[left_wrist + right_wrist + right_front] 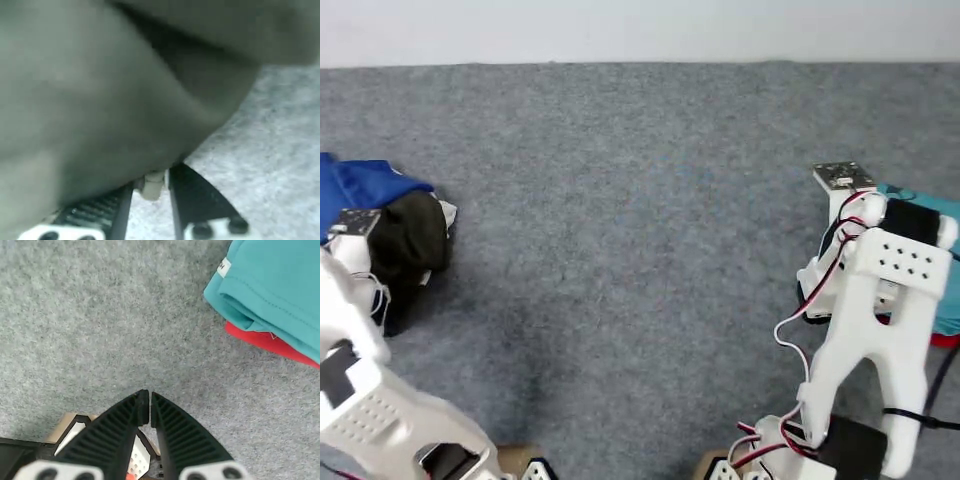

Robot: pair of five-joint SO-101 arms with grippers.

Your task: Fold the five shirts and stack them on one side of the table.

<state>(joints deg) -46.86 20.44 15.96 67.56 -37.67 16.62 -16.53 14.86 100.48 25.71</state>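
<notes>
A grey carpeted worktop (640, 200) was seen from above, with one robot arm at each lower corner. The left claw (152, 176) was closed on a dark olive shirt (100, 90), its black fingers (192, 197) a little apart and their tips buried in the cloth, which hung close over the wrist camera. From above, that shirt lay bunched at the worktop's left edge, against the left arm. One blue shirt (360, 185) lay just behind it, touching it, and a scrap of white cloth (447, 212) showed at the olive shirt's right edge. The right claw (150, 394) was clenched with nothing in it, tips together, over bare worktop. Near it but apart lay one teal shirt (280, 295), folded, on top of one red shirt (260, 342) at the worktop's right edge. Four shirts could be counted with certainty: two on the left, two stacked on the right.
</notes>
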